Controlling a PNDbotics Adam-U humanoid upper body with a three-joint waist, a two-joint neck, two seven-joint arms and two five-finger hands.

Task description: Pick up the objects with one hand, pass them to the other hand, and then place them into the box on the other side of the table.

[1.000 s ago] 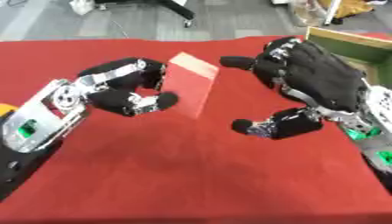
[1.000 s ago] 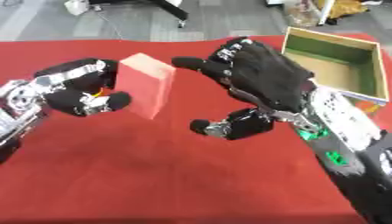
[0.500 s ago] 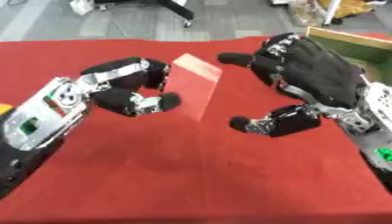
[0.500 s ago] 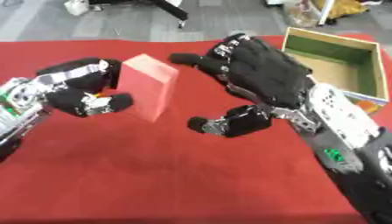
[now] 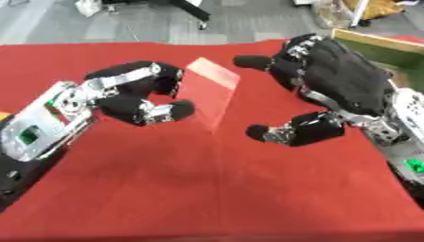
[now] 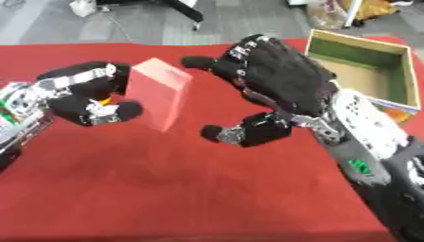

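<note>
A red box-shaped block (image 6: 161, 97) is held up above the red table, tilted, with my left hand (image 5: 136, 97) shut on its left side, fingers above and thumb below. My right hand (image 6: 273, 90) is open just to the right of the block, fingers spread toward its top edge and thumb (image 6: 236, 133) below; a small gap shows between it and the block. An open cardboard box with a green inside (image 6: 396, 75) stands at the far right of the table.
The red cloth (image 5: 207, 189) covers the table. Beyond its far edge is grey floor with a chair base (image 5: 186, 12). A small coloured thing (image 6: 396, 113) lies beside the box at the right edge.
The right hand has moved a little closer to the block. The left hand still holds the block in about the same place.
</note>
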